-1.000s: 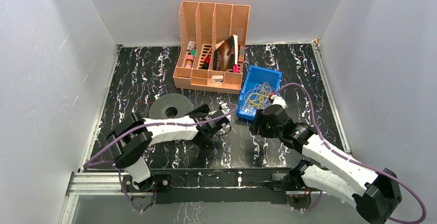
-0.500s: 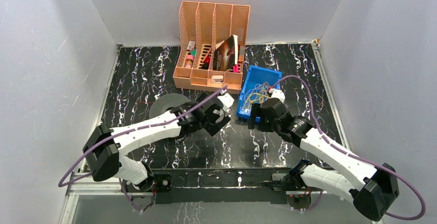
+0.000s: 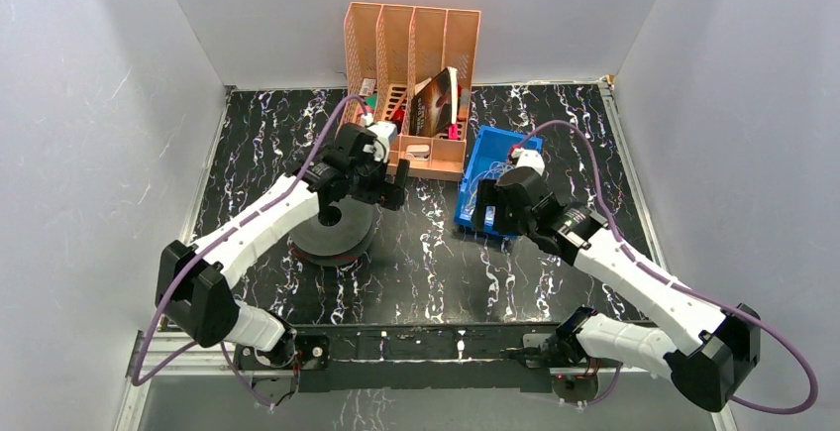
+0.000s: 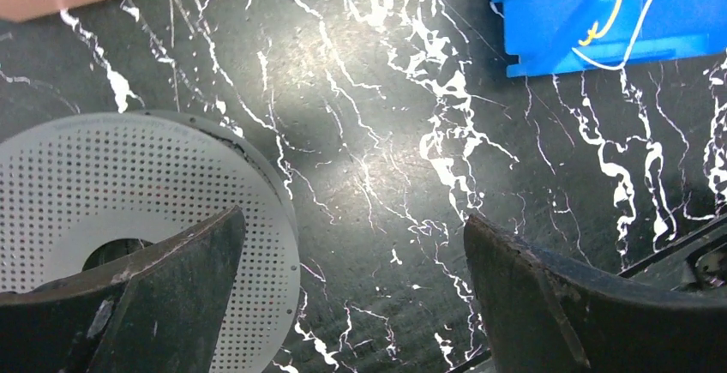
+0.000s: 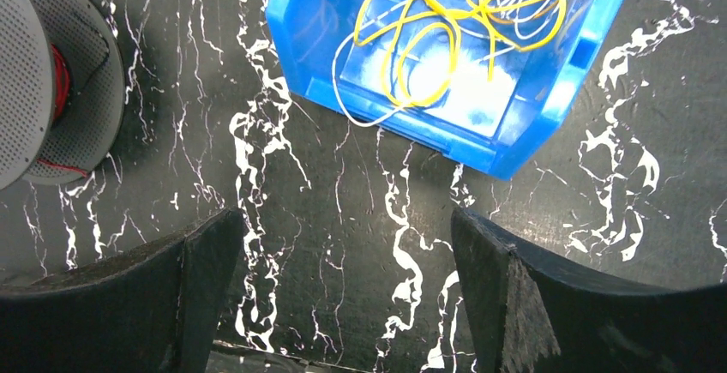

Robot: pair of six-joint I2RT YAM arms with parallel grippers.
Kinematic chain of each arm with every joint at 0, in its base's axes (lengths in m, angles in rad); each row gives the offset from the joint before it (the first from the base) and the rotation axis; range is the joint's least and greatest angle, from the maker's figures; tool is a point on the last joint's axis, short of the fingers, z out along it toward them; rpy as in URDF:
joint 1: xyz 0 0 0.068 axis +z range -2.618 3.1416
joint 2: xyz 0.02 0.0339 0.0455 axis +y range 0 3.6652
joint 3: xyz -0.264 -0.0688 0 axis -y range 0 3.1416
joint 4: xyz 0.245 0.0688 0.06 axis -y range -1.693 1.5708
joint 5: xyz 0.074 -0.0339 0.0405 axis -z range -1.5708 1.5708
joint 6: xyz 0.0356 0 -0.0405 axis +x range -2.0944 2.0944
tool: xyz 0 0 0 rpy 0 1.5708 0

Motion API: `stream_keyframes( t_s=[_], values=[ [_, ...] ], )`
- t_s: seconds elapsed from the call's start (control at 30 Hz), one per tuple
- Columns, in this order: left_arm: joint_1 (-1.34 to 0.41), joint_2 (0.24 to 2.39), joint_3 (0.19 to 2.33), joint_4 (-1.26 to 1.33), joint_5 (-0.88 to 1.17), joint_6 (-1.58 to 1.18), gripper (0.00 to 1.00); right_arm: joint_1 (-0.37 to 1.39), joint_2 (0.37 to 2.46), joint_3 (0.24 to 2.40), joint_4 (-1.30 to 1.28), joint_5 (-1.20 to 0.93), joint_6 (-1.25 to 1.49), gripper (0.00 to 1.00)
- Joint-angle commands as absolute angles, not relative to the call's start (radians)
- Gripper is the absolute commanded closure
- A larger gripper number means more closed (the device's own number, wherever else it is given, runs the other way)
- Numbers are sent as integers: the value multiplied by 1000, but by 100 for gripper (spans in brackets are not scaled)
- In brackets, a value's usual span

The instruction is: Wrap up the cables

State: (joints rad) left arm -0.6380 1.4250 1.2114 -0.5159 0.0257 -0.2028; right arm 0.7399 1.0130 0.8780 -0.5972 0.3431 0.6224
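The cables are a loose tangle of thin yellow and white wires in the blue bin; a yellow and a white strand also show in the left wrist view. A grey perforated spool carries some red wire and a black strand. My left gripper is open and empty, above the table just right of the spool. My right gripper is open and empty, above the table just in front of the bin. In the top view the left gripper is near the organiser and the right gripper is at the bin's near corner.
An orange file organiser with books and small items stands at the back centre, close behind my left wrist. The blue bin sits to its right. White walls enclose the black marbled table.
My left arm has swung from the table centre back, over the spool towards the organiser. My right gripper has edged closer to the blue bin.
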Motion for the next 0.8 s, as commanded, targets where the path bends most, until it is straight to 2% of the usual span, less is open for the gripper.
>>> stream_keyframes(
  t_s=[0.0, 0.1, 0.23, 0.33, 0.53, 0.6, 0.77],
  values=[
    [-584, 1342, 1163, -515, 108, -298, 2, 736, 1037, 990, -648, 402, 606, 2],
    [-552, 1246, 1114, -470, 90, -327, 2, 736, 1047, 1025, -664, 419, 590, 2],
    [-550, 1133, 1108, -504, -172, -337, 2, 735, 1052, 1079, -684, 444, 584, 2],
    [-550, 1036, 1092, -507, -274, -369, 2, 736, 1023, 1091, -673, 469, 569, 1],
    [-550, 818, 967, -403, -249, -315, 2, 735, 976, 1088, -676, 571, 584, 2],
    [-549, 753, 921, -370, -298, -314, 2, 736, 951, 1079, -669, 577, 580, 2],
    [-550, 607, 803, -284, -346, -267, 2, 737, 861, 1027, -593, 481, 515, 2]
  ],
)
